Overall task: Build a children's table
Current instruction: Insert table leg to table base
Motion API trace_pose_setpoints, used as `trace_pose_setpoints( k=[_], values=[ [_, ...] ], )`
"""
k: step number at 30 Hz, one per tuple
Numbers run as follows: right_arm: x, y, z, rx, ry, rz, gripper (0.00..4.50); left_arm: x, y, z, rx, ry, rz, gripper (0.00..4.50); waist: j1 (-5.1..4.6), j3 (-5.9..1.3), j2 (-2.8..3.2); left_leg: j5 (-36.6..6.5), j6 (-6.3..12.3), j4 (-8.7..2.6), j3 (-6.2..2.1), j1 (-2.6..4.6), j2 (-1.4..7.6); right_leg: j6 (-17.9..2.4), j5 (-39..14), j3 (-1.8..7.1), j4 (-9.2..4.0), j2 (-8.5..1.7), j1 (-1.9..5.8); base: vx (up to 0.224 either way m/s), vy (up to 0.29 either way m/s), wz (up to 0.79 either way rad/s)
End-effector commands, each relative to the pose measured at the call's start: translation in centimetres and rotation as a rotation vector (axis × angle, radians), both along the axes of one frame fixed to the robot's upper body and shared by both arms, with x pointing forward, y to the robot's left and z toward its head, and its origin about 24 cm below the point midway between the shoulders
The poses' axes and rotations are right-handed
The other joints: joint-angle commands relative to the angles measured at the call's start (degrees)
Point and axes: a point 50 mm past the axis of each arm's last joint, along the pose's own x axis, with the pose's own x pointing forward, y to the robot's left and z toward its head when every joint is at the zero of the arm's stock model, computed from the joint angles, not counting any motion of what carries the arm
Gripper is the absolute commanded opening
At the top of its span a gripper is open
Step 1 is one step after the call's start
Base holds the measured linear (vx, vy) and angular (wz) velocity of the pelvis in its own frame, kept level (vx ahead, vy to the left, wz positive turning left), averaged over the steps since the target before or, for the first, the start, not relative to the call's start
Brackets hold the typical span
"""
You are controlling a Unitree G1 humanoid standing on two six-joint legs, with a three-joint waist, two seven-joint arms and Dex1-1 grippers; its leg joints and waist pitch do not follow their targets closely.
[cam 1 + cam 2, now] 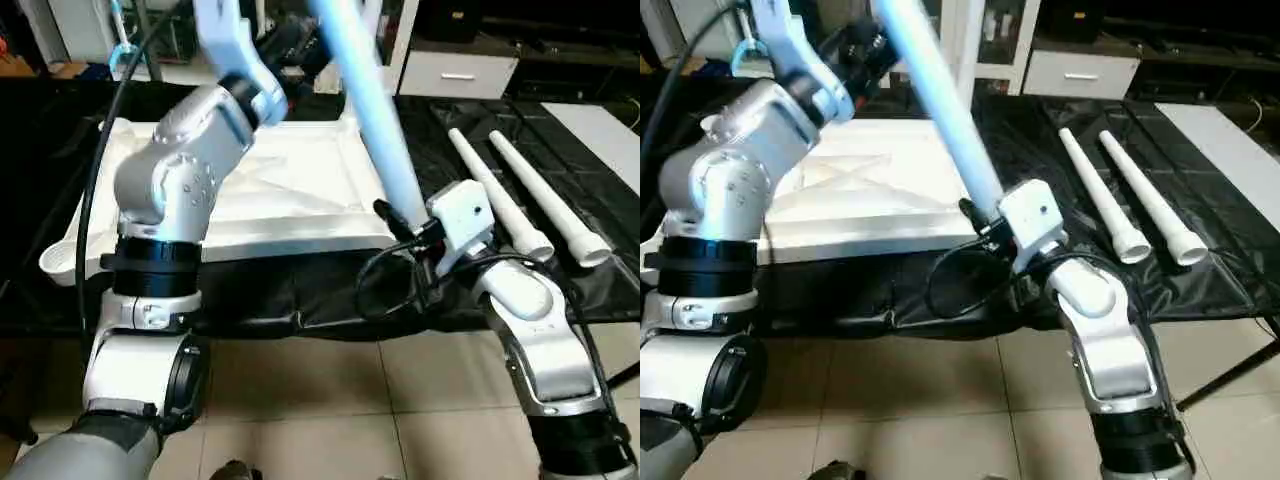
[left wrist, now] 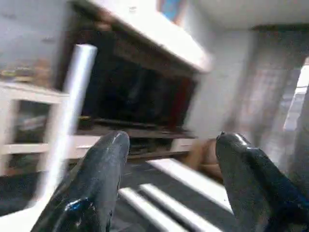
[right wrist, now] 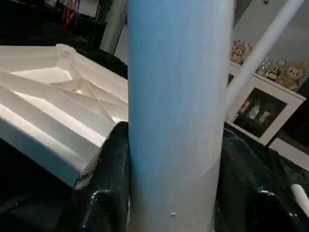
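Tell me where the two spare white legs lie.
In the head views, the two long white tapered tube legs lie side by side on the black cloth, at the robot's right, beyond the right pincer.

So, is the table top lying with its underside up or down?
Underside up: the table top shows its raised rim and crossing ribs on the black sheet.
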Motion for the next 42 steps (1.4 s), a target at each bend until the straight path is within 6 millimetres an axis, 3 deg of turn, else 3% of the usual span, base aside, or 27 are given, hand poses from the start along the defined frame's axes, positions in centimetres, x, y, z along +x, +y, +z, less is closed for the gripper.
trace_pose_setpoints(
  k=[1,5,15,18,20,22,23,24,25,27,29,30,32,34,35,38,40,42],
  values=[
    [-0.1,-0.1,-0.8,-0.041,0.029,-0.012,1.88,-1.2,-1.1,1.5,-0.006,-0.055,-0.092,3.27,-0.09,-4.33,-0.18,-12.8,-1.89,-4.55,-0.60,1.69,1.70,-9.3,-12.3,1.97,-4.35,-3.02,2.22,0.000,0.000,0.00],
    [0.0,0.0,-1.1,-0.069,0.040,-0.014,1.87,-2.1,-1.5,2.1,0.005,-0.067,-0.159,3.27,-0.67,-4.27,-0.28,-13.5,-1.97,-4.60,-0.69,1.67,1.66,-8.6,-14.0,1.93,-4.48,-2.82,2.20,0.000,0.000,0.00],
    [0.0,0.1,-1.4,-0.089,0.046,-0.008,1.87,-3.4,-1.6,3.0,-0.042,-0.061,-0.252,3.27,-0.78,-4.24,-0.32,-13.0,-1.97,-4.47,-0.55,1.65,1.57,-8.5,-12.9,1.96,-4.42,-2.63,2.12,0.000,0.000,0.00],
    [0.1,0.1,-1.3,-0.076,0.044,-0.009,1.86,-3.2,-1.2,3.0,-0.043,-0.065,-0.211,3.27,-0.83,-4.22,-0.14,-13.3,-2.10,-4.58,-0.66,1.63,1.61,-8.1,-13.4,1.95,-4.52,-2.63,2.19,0.000,0.000,0.00],
    [0.1,0.2,-0.7,0.013,0.050,-0.015,1.86,-1.9,0.1,2.8,-0.051,-0.034,-0.050,3.27,-1.05,-4.15,-0.21,-14.5,-2.03,-4.64,-0.68,1.60,1.60,-7.5,-14.3,1.98,-4.80,-2.57,2.15,0.000,0.000,0.00],
    [0.3,0.1,0.3,0.156,0.066,-0.025,1.86,0.0,2.1,2.0,-0.045,0.019,0.148,3.27,-1.29,-4.15,-0.18,-15.6,-1.73,-4.69,-0.86,1.63,1.48,-6.5,-15.9,1.91,-4.96,-2.47,2.10,0.000,0.000,0.00],
    [0.4,0.0,0.9,0.222,0.074,-0.025,1.86,0.8,3.2,1.5,-0.017,0.039,0.257,3.27,-1.30,-4.19,-0.13,-15.9,-2.08,-4.74,-0.96,1.71,1.55,-6.2,-16.5,1.87,-4.93,-2.51,2.08,0.000,0.000,0.00],
    [0.6,-0.4,1.7,0.295,0.076,-0.039,1.86,1.6,4.5,0.6,0.000,0.099,0.345,3.27,-1.33,-4.15,0.36,-16.3,-2.54,-4.89,-1.15,1.76,1.57,-5.6,-17.0,1.88,-4.93,-2.50,2.05,0.000,0.000,0.00],
    [0.8,-0.7,2.1,0.341,0.077,-0.048,1.86,2.1,5.4,-0.1,0.011,0.141,0.397,3.27,-1.57,-4.25,0.28,-16.3,-3.11,-4.89,-1.16,1.83,1.51,-5.5,-16.3,1.89,-4.82,-2.41,1.93,0.000,0.000,0.00],
    [1.4,-2.2,3.3,0.439,0.083,-0.101,1.86,2.7,7.2,-2.1,0.065,0.274,0.483,3.27,-1.71,-4.36,0.91,-15.7,-3.99,-4.86,-1.22,2.10,1.47,-6.2,-14.4,1.86,-4.50,-2.31,1.81,0.000,0.000,0.00],
    [1.6,-3.2,3.8,0.493,0.105,-0.127,1.86,2.6,8.1,-2.8,0.031,0.247,0.567,3.27,-1.84,-4.41,0.78,-15.5,-4.60,-4.89,-1.14,2.10,1.45,-7.0,-13.2,1.81,-4.45,-2.33,1.83,0.000,0.000,0.00],
    [1.6,-3.2,3.8,0.493,0.105,-0.127,1.86,2.6,8.1,-2.8,0.031,0.247,0.567,3.27,-1.81,-4.38,1.02,-15.2,-4.64,-4.89,-1.15,2.17,1.60,-7.4,-12.3,1.88,-4.42,-2.39,1.82,0.000,0.000,0.00],
    [1.5,-3.9,3.9,0.522,0.137,-0.133,1.86,2.1,8.7,-3.6,0.027,0.132,0.690,3.27,-1.48,-4.66,0.81,-12.1,-3.49,-4.89,-1.05,1.80,1.79,-8.4,-7.8,1.89,-4.41,-2.59,2.49,0.000,0.000,0.00],
    [1.3,-3.9,3.8,0.544,0.163,-0.119,1.86,1.8,8.5,-4.4,-0.015,0.188,0.669,3.27,-1.33,-5.02,0.71,-9.0,-2.97,-4.63,-0.85,1.71,1.69,-9.1,-3.8,1.83,-3.83,-2.56,2.55,0.000,0.000,0.00],
    [1.1,-4.0,3.6,0.566,0.189,-0.109,1.86,1.6,8.4,-5.4,-0.036,0.226,0.678,3.27,-1.09,-4.97,0.82,-7.8,-2.44,-4.56,-0.79,1.81,1.81,-10.5,-1.6,1.79,-3.52,-2.64,2.58,0.000,0.000,0.00],
    [0.7,-4.7,3.0,0.566,0.229,-0.124,1.86,0.9,8.0,-7.2,0.018,0.172,0.736,3.27,-0.78,-4.70,0.69,-8.9,-1.84,-4.73,-0.76,1.64,1.84,-10.4,-3.7,1.84,-4.10,-2.70,2.64,0.000,0.000,0.00],
    [0.5,-5.5,2.4,0.470,0.226,-0.187,1.86,0.4,7.9,-8.8,0.127,0.106,0.813,3.27,-0.75,-4.55,0.60,-9.8,-2.29,-4.88,-0.81,1.66,1.89,-8.0,-6.1,1.93,-4.50,-2.60,2.49,0.000,0.000,0.00],
    [0.0,-6.1,1.7,0.386,0.195,-0.284,1.86,-0.9,7.1,-12.8,0.181,0.270,0.670,3.27,-0.91,-4.36,0.42,-11.1,-3.77,-5.04,-0.69,1.86,1.99,-7.2,-9.0,2.02,-4.40,-2.73,2.22,0.000,0.000,0.00]
  ],
)
